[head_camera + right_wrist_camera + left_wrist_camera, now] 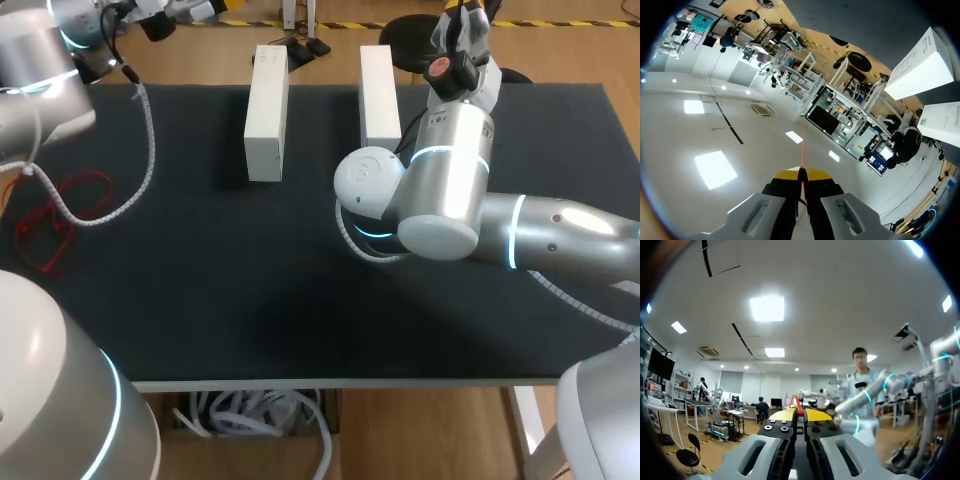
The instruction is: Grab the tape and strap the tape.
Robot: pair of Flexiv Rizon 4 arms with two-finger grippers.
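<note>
tape: a red tangle of thin loops (55, 215) lying on the left part of the mat (250, 300), close to its left edge and well apart from both grippers.
cable: a white ribbed cable (145, 140) hangs from the left arm (40, 90) and curls down over the mat. Its lower bend hangs above the tape's loops.
left gripper (797, 415): raised and pointing out into the room, yellow tips drawn nearly together. A thin red sliver (796, 405) shows between them, and I cannot tell what it is.
right gripper (801, 175): lifted past the mat's far edge, tips closed. A fine red line (802, 145) runs out from between them, and I cannot tell what that is either.
right arm (450, 190): comes in from the right and bends over the mat's right middle, its elbow just beside the right box.
left box (266, 110): white and long, lying at the far side of the mat.
right box (379, 95): the same kind, parallel to the left box with a gap between them.
in the way: the cable hangs above the tape, and the right arm's bulk sits low beside the right box.
</note>
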